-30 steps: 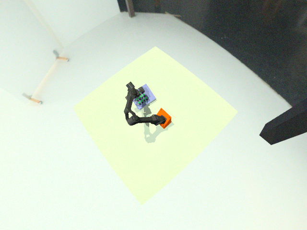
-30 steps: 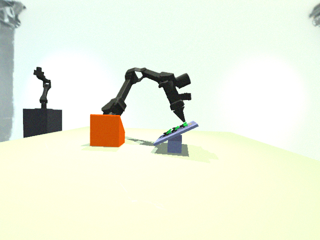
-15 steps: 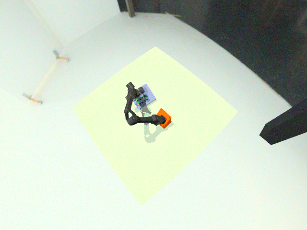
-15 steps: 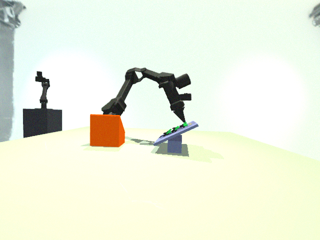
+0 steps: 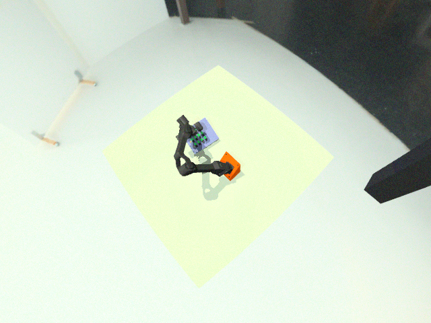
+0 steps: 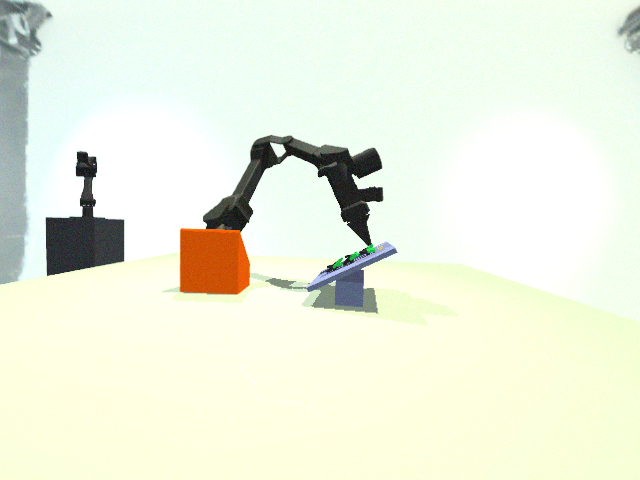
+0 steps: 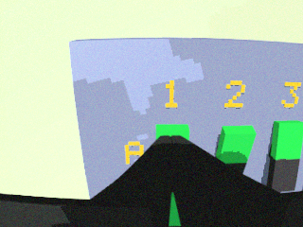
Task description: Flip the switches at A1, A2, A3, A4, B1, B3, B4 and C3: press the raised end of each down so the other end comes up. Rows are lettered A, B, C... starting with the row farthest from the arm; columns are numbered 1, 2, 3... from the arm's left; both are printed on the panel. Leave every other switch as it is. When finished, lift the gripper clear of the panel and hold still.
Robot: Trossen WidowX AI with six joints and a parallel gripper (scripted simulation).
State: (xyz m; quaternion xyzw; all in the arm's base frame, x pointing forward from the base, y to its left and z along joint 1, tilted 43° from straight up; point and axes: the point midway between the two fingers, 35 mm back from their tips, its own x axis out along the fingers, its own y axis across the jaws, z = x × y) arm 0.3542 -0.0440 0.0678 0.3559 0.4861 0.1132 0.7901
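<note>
The switch panel [image 5: 211,134] [image 6: 386,249] [image 7: 118,59] was tilted on a blue block [image 6: 349,289], its far edge raised higher than the edge toward the orange box. On the panel, the A1 switch [image 7: 172,130] sat below the printed 1, partly hidden by the gripper [image 6: 370,244] [image 7: 169,146]. The gripper's jaws were clenched with nothing between them, their tips at the A1 switch; contact could not be told. To the right of A1 on the panel, in the wrist view, were the A2 switch [image 7: 237,142] and the A3 switch [image 7: 288,142], both with green upper ends. Near the panel stood the orange box [image 5: 235,165] [image 6: 210,260], carrying the black arm [image 5: 205,168] [image 6: 249,180], which arched over to the panel. Panel and box were on a pale yellow table [image 5: 215,225] [image 6: 310,372].
</note>
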